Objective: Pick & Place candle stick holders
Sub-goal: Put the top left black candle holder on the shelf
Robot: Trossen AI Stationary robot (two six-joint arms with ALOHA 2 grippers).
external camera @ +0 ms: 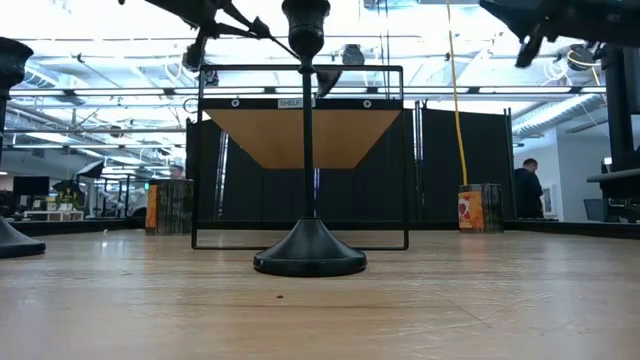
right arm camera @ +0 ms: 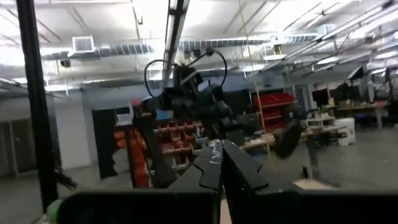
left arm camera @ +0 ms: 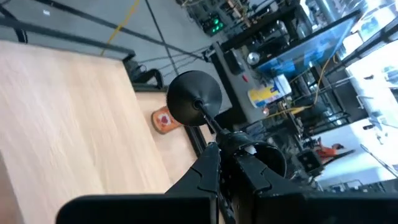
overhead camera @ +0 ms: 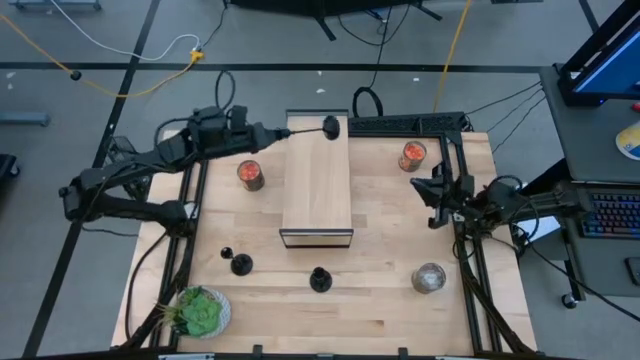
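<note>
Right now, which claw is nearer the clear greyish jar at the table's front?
Right. The right claw is moving high over the table's right side, well behind the clear greyish jar. The left claw is far across, holding a candle stick holder over the shelf's back end.

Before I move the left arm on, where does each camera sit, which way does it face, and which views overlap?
High view: overhead, straight down on the pale wooden table; both arms show, left gripper holding a small black candle stick holder over the wooden shelf box.
Low view: table height, level across; another black holder fills the centre.
Left wrist view: past its own shut fingers, at the held holder's round base.
Right wrist view: level into the room, own fingers shut.
High and left wrist views share the held holder.
</note>
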